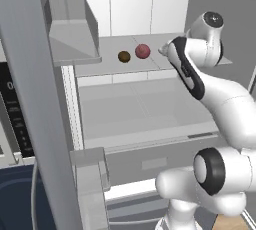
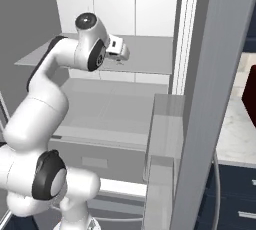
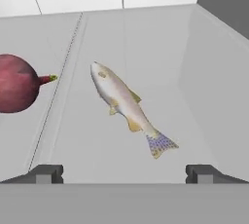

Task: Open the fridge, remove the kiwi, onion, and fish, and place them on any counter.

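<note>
The fridge (image 1: 131, 11) stands open, its grey door (image 2: 212, 94) swung out. On its upper shelf lie the kiwi (image 1: 124, 56), the dark-red onion (image 1: 142, 51) and, in the hand view, the silver fish (image 3: 126, 103) with its tail toward me. The onion (image 3: 17, 90) sits left of the fish. My gripper (image 3: 124, 174) hovers open just short of the fish, with nothing between its fingertips (image 3: 46, 173). From the base views the gripper (image 1: 164, 50) (image 2: 121, 53) reaches over the shelf's right part, right of the onion. The marble counter (image 2: 235, 129) lies beyond the right door.
The left door's bins (image 1: 72, 31) jut out beside the shelf. A lower bin (image 2: 165, 124) on the right door stands near the arm. Below the shelf is a wide grey drawer (image 1: 145, 109). A dark red object (image 2: 249, 91) sits on the counter.
</note>
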Robot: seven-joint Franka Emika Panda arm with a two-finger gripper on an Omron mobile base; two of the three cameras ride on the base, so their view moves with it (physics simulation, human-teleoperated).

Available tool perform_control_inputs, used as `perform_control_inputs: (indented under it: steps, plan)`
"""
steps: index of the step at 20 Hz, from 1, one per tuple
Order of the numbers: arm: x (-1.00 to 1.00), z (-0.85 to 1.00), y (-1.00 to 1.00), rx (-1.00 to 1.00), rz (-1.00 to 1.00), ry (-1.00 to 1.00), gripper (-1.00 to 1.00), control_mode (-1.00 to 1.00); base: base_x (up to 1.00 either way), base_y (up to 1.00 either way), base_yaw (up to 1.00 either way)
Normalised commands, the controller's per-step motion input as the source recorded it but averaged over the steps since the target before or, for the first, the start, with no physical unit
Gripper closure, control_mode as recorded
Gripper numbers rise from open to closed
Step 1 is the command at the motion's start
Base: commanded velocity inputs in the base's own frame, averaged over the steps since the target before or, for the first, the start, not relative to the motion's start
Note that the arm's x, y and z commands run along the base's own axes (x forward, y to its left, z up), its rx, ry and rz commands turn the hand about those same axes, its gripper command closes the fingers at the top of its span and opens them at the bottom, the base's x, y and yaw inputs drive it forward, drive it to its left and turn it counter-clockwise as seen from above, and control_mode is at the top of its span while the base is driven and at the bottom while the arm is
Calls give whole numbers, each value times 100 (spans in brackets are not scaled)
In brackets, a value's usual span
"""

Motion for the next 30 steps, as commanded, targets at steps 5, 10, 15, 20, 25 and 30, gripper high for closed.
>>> perform_control_inputs:
  steps: [5,10,15,20,25,30]
  plan:
    - [42,-5,-27,-8,20,8,-100,-100,0,0,0]
    - [35,-21,0,-6,12,2,-100,-100,0,0,0]
    - [34,-38,24,-3,2,0,-100,-100,0,0,0]
    - [36,-17,18,0,1,1,-100,-100,0,0,0]
    - [50,-24,0,0,0,7,-100,-100,0,0,0]
    - [27,-37,0,0,0,10,-100,-100,0,0,0]
